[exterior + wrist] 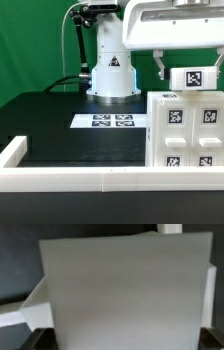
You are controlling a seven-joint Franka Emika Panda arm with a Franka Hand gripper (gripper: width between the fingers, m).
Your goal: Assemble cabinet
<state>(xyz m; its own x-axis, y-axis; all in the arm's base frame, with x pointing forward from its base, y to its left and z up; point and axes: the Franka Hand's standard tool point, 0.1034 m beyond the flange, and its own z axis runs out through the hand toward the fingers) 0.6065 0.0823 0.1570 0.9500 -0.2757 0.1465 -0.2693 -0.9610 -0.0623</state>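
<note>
Found low white rail point(60, 178) at near tabletop point(50, 122) edge, below and forward of pincer point(189, 70). Found cabinet point(186, 132) upright directly beneath pincer, tags facing outward. Found pincer fingers point(160, 66) set wide astride small white tagged block point(193, 78) at cabinet top; block clamped. Found marker board point(112, 121) flat on tabletop, beyond and lower than pincer.

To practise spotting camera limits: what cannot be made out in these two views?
Exterior view: cabinet cut off by the right edge; white rail hides its foot.
Wrist view: a blurred white panel fills most of the picture, hiding what lies behind.
</note>
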